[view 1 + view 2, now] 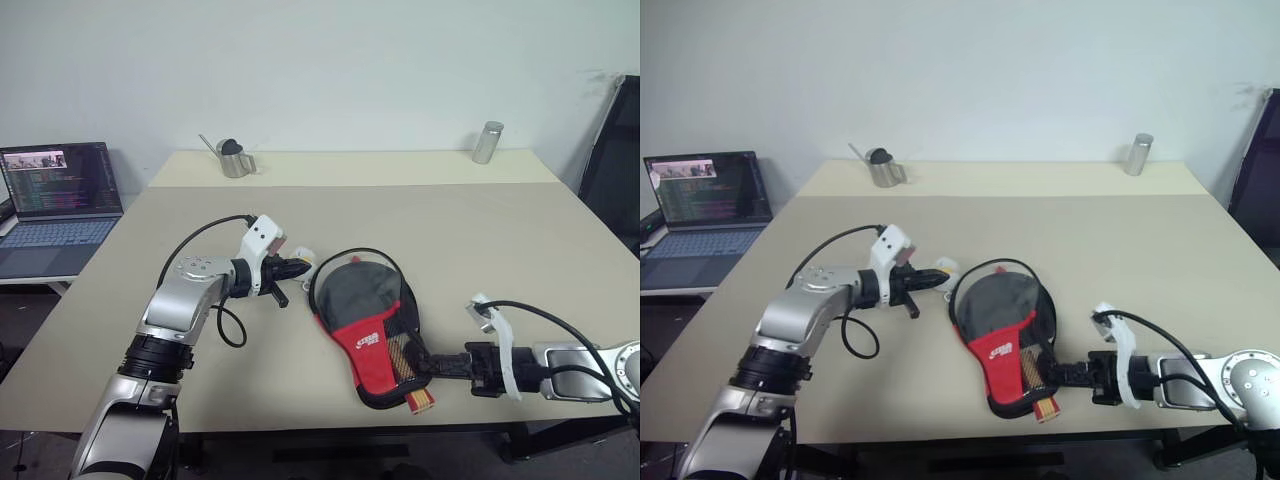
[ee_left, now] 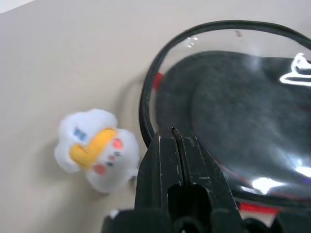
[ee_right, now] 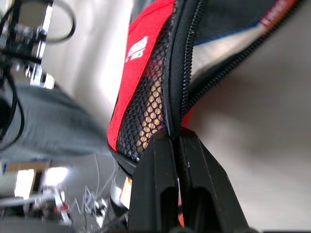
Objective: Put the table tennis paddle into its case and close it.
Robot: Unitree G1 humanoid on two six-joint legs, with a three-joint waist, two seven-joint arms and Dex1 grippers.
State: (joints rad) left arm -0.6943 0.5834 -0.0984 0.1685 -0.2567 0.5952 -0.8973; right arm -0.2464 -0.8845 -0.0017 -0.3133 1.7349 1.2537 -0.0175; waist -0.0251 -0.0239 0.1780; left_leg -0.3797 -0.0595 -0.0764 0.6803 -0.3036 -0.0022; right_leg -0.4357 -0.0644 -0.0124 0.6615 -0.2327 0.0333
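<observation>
The case (image 1: 362,330) lies near the front edge of the tabletop (image 1: 520,250), its round grey-black end away from the robot and its red part with white logo and mesh pocket toward the front. Its zip stands open round the rim, the flap lifted at the far end. The paddle (image 1: 421,401) is inside: only the end of its striped wooden handle pokes out at the narrow front end, and wood shows through the mesh. The right claw (image 1: 428,366) reaches in low from the right, nearly level, its fingers together and pinched on the case's zip edge beside the mesh. The left claw (image 1: 301,266) comes in from the left, closed and holding nothing, its tip just beside the far rim, near a small white plush toy (image 2: 95,148).
</observation>
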